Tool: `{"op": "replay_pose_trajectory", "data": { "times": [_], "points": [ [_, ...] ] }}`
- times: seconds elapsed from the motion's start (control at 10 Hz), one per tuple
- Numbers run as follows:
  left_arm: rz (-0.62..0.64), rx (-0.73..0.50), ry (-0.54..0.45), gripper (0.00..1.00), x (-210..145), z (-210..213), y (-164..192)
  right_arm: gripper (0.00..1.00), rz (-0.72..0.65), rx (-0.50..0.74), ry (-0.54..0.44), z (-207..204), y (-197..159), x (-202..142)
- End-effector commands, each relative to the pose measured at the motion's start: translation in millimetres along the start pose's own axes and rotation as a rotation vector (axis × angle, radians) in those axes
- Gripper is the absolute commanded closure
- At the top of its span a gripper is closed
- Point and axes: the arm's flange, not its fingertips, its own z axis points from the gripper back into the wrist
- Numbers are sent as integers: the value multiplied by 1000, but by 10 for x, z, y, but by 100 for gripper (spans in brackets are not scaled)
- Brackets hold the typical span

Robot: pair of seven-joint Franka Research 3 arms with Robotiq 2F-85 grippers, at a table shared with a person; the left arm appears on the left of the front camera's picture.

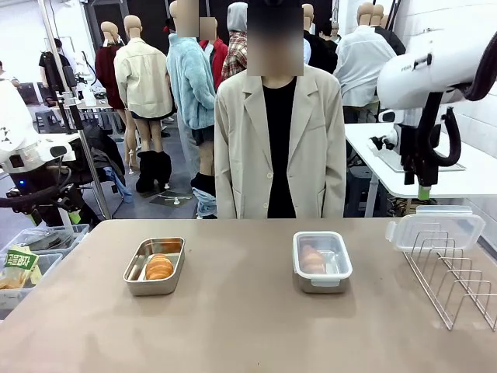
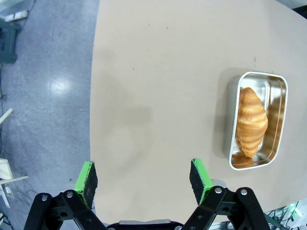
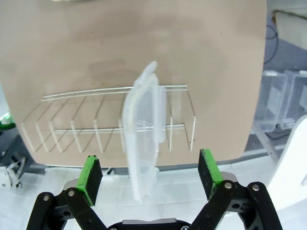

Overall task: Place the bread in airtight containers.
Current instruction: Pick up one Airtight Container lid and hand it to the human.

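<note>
croissant (image 2: 252, 121) lies in the open steel tin (image 2: 279, 91), ahead and to the right of the left claw (image 2: 144, 178) in its wrist view. left claw wide open, nothing between the green pads, desk (image 2: 158, 72) under it. second tin (image 1: 321, 261) already has its clear lid on with a roll (image 1: 311, 259) inside, out on the desk in the front view, well apart from both claws. spare clear lid (image 3: 143, 143) stands on edge in the wire rack (image 3: 72, 129), straight ahead of the right claw (image 3: 150, 176), between its pad lines but beyond the tips. right claw also spread wide, holding nothing.

handling guess: the bread looks light, soft under a glossy flaky crust, likely crushes or sheds if squeezed hard, so take it across the thick middle with a gentle close. tin looks stiff, smooth and probably slippery at the wall. lid looks thin, light, a bit flexy; the free top rim seems the place to grab, clear of the clip flaps.

writing: green packet (image 1: 17, 268) in a bin off the desk's left edge has print, reading 곡물과자. no brand legible on tins or lid.
</note>
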Motion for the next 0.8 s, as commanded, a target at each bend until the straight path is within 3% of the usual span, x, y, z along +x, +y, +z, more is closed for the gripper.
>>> {"op": "replay_pose_trajectory", "data": {
  "times": [0.0,0.7],
  "points": [
    [8,7,-3,0,2,17,3,0,-17,-16,-16,-224,-37,-89],
    [8,7,-3,0,2,17,3,0,-91,73,-42,-760,-264,-288]
  ]
}}
